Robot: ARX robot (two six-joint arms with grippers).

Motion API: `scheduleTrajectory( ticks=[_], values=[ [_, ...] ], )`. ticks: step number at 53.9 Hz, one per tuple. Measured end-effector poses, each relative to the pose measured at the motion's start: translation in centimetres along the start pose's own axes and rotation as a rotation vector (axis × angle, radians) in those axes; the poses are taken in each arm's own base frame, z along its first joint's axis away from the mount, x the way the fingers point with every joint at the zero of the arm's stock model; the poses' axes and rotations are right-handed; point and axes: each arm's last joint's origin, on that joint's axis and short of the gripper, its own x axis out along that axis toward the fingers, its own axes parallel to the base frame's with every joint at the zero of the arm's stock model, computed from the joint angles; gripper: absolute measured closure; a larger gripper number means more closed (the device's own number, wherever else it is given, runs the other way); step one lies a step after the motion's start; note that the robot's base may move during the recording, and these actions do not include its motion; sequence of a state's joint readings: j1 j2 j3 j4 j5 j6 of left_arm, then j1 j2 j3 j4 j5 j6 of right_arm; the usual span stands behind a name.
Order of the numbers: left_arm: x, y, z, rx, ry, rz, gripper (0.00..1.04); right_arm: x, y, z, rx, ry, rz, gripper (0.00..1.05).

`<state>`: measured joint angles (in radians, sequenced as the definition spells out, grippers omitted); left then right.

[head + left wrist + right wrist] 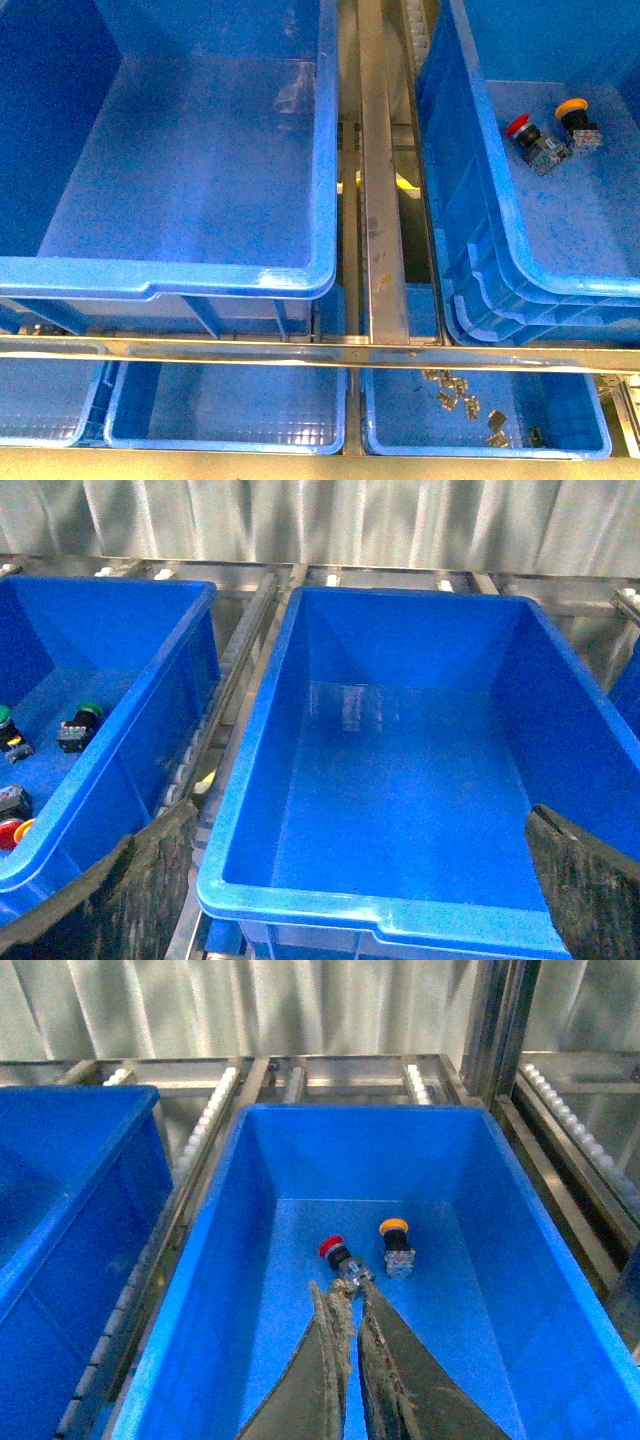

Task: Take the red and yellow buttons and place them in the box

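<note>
Resting in the right-hand box (560,230): one red button (520,127) and one yellow button (572,108).
Front view shows them side by side on its floor, with a bare big bin (200,150) to the left. Left wrist view has the left claw (350,880) spread wide in front of that bin. Right wrist view has the right claw (347,1305) pinched together well short of the red button, the yellow one close beside.

Bright overhead light, glare on blue plastic, slightly soft focus.
</note>
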<state>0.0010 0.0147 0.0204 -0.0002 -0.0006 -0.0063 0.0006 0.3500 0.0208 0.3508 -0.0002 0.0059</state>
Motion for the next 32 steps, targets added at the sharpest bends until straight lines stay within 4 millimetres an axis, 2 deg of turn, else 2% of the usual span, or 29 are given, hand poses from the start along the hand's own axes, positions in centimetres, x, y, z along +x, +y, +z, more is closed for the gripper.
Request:
scheduleTrajectory(
  ticks=[32],
  values=[
    [0.0,0.0,0.0,0.0,0.0,0.0,0.08,-1.6,0.0,-0.3,0.0,0.022,-0.001,1.01]
  ],
)
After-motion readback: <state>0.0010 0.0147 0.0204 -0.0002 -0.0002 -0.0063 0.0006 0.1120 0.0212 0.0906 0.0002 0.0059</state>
